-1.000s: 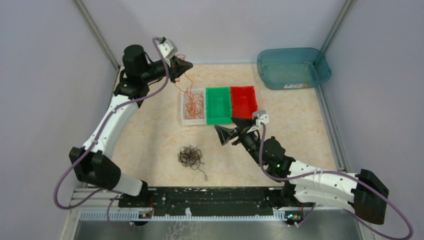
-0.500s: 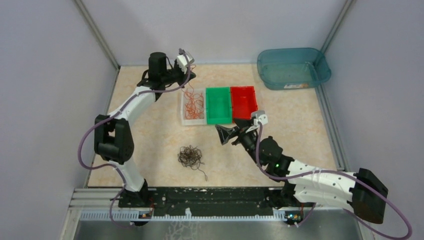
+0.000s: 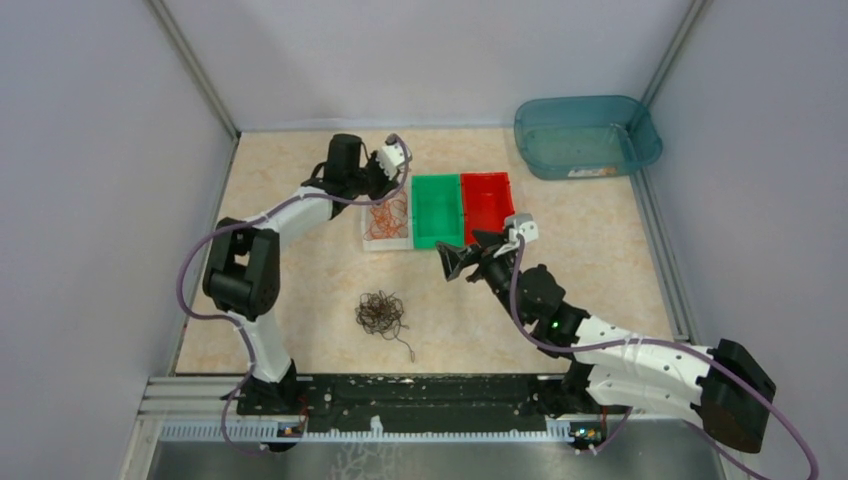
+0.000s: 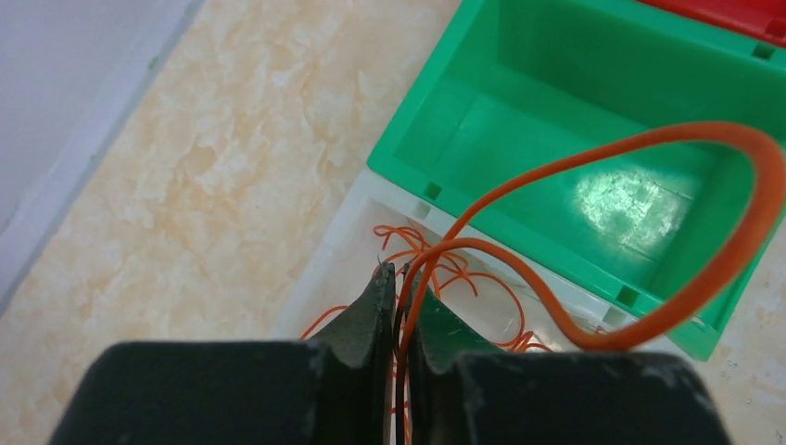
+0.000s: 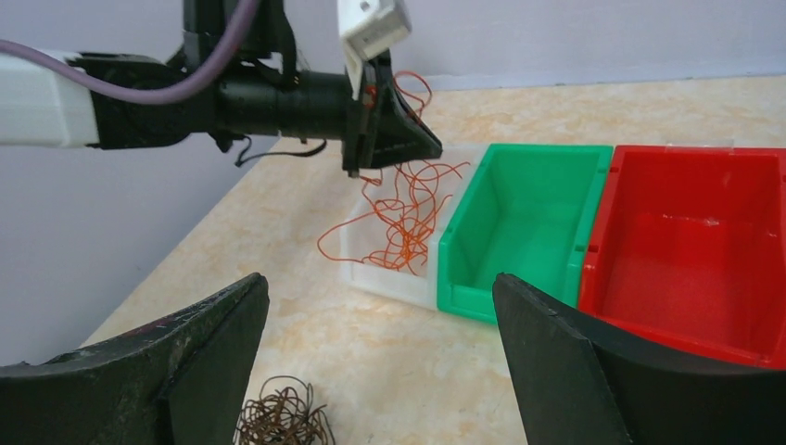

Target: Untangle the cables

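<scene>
Jaws of my left gripper (image 4: 399, 278) pinch an orange cable (image 4: 640, 329) — over the white bin (image 4: 315, 287). My right gripper (image 5: 375, 283) gapes wide

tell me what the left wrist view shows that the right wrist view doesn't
Left wrist only: a close look at the left gripper, jaws nearly together on an orange cable that loops out over the green bin.
Right wrist only: the dark tangle lying on the table, the right gripper wide open and empty, and the left arm seen from outside.
Both: the white bin holding more orange cable, the green bin beside it, and at least part of the red bin.
</scene>
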You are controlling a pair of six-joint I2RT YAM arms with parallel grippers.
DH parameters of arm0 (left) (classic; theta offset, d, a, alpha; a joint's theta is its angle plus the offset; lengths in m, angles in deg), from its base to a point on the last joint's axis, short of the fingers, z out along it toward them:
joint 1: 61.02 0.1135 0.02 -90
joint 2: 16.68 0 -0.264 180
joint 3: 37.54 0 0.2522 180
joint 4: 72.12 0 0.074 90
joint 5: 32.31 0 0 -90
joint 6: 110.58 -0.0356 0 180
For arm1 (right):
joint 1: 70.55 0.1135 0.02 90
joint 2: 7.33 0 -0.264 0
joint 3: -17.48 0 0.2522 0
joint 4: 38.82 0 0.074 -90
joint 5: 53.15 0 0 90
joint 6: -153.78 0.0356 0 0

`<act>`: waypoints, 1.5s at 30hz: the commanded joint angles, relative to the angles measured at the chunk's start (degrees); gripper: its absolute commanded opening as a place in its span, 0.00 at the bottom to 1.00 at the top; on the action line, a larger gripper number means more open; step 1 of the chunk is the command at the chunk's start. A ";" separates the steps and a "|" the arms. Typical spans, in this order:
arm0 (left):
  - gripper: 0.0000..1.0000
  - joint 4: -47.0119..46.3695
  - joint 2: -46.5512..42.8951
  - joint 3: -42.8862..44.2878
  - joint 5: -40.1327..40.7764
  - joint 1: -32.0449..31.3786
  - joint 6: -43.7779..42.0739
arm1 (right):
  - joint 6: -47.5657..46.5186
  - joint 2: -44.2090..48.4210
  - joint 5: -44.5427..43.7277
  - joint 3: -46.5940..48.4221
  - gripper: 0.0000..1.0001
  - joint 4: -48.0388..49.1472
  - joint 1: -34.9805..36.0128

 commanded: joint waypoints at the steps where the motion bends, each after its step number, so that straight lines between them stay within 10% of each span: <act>1: 0.13 1.47 2.68 0.86 3.74 -0.47 -2.16 | 0.57 0.24 0.89 3.34 0.91 0.97 -0.46; 5: 0.52 3.69 2.63 1.87 4.51 -0.43 -2.27 | 0.92 -0.06 0.81 3.71 0.91 0.47 -0.87; 12: 0.82 7.53 -1.58 3.78 2.24 -0.21 1.15 | 1.80 -2.13 2.99 5.92 0.92 -1.98 -1.80; 21: 0.99 22.94 -6.81 17.24 -2.19 2.16 2.24 | 1.73 -3.29 7.54 7.31 0.92 -5.36 -2.35; 32: 1.00 33.66 -24.50 11.74 -18.04 16.10 7.64 | -6.30 -21.43 41.84 16.60 0.91 -11.63 -0.48; 45: 1.00 34.27 -39.59 -3.52 -22.55 20.71 9.45 | -7.42 -42.58 32.28 33.64 0.67 -21.65 7.28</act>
